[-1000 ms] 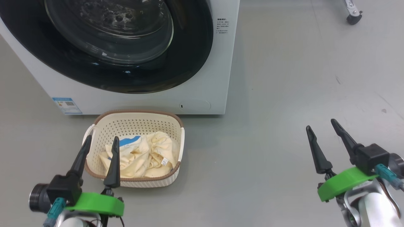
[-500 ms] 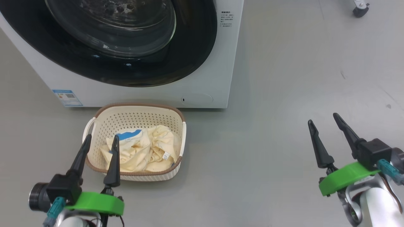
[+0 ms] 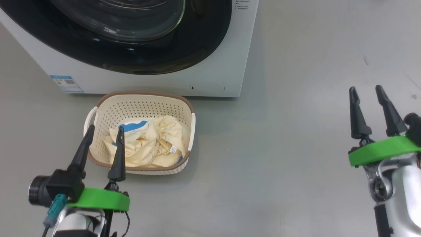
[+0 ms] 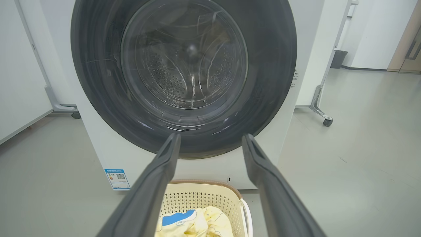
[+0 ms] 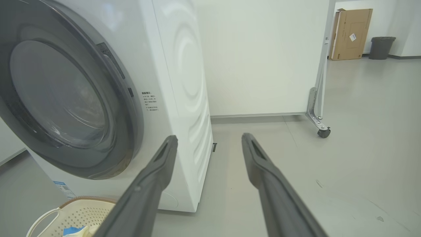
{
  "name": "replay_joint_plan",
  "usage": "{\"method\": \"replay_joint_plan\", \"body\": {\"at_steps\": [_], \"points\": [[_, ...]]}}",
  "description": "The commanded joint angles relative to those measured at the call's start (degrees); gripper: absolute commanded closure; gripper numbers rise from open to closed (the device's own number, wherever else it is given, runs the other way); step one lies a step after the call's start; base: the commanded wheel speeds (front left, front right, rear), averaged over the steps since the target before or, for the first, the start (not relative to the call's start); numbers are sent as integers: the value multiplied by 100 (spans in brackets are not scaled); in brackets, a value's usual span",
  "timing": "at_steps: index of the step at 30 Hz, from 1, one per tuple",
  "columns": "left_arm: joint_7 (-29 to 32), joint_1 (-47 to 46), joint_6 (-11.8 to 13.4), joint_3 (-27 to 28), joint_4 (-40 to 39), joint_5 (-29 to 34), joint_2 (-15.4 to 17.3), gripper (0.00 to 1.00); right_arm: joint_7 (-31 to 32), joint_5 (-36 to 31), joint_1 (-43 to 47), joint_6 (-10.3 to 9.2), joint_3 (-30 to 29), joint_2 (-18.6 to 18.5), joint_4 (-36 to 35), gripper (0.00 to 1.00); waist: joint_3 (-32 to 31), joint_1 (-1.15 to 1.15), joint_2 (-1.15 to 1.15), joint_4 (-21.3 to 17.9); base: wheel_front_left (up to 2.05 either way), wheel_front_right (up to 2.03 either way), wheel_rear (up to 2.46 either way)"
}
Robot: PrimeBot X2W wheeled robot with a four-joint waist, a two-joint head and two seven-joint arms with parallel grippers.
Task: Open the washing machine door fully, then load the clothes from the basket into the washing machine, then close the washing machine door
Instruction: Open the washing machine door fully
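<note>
The white washing machine [image 3: 230, 65] stands ahead, and its black-rimmed washing machine door [image 4: 98, 82] lies shut against the front. Through the glass the steel drum shows. On the floor just in front sits the cream basket [image 3: 141, 108] holding the pale yellow clothes [image 3: 151, 144] with a blue-and-white patch. My left gripper [image 3: 106, 128] hovers open over the basket's near left side with nothing between its fingers; the left wrist view has it [image 4: 211, 135] pointing at the door's lower rim. My right gripper [image 3: 365, 88] stands open over bare floor far to the right of the machine.
A blue sticker [image 4: 117, 178] marks the machine's lower left corner. A white panel on a caster [image 5: 324, 132] stands behind the machine to the right. A cardboard box [image 5: 352, 33] and a grey bin [image 5: 381, 47] sit far back. Grey floor spreads to the right.
The head camera has shifted, so machine and basket sit higher in the picture. My right gripper has moved up and rightward in the view, still open. The left gripper holds its place.
</note>
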Motion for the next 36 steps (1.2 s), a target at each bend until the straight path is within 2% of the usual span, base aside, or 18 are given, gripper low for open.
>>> {"method": "replay_joint_plan", "body": {"at_steps": [1,3,4,5,10,13,16,19,24,30,36], "points": [[-63,-273,3,178,-216,45,115,0,-92,265,-408,9,68,-49,-47,11,61,-1,0,23,0,0,0],[-63,-331,3,147,-223,39,113,0,-126,568,-666,9,6,-49,110,54,125,-1,0,52,0,0,0],[-63,-364,3,131,-216,30,109,0,-140,745,-799,9,-33,-49,202,70,157,-1,0,72,0,0,0],[-63,-405,3,108,-202,27,108,0,-150,948,-934,9,-56,-49,297,98,192,-1,0,99,0,0,0],[-63,-606,3,-16,-154,2,77,0,-173,1878,-1551,9,14,-49,784,100,328,-1,0,224,0,0,0],[-63,-688,3,-81,-139,-17,64,0,-177,2693,-1931,9,24,-49,1102,100,406,-1,0,292,0,0,0],[-63,-751,3,-130,-67,-54,60,0,-176,3798,-2317,9,85,-49,1464,100,474,-1,0,365,0,0,0],[-63,-810,3,-169,-38,-69,49,0,27,5177,-2721,9,138,-49,1799,100,536,-1,0,439,0,0,0],[-63,-917,3,-233,-43,-87,55,0,768,7030,-3349,9,144,-49,2284,100,659,-1,0,559,0,0,0],[-63,-1009,3,-281,-55,-118,23,0,1603,8131,-4013,9,241,-49,2782,100,815,-1,0,692,0,0,0],[-63,-1052,3,-329,-73,-143,-10,0,2136,8508,-4495,9,465,-49,3068,100,917,-1,0,788,0,0,0]]}}
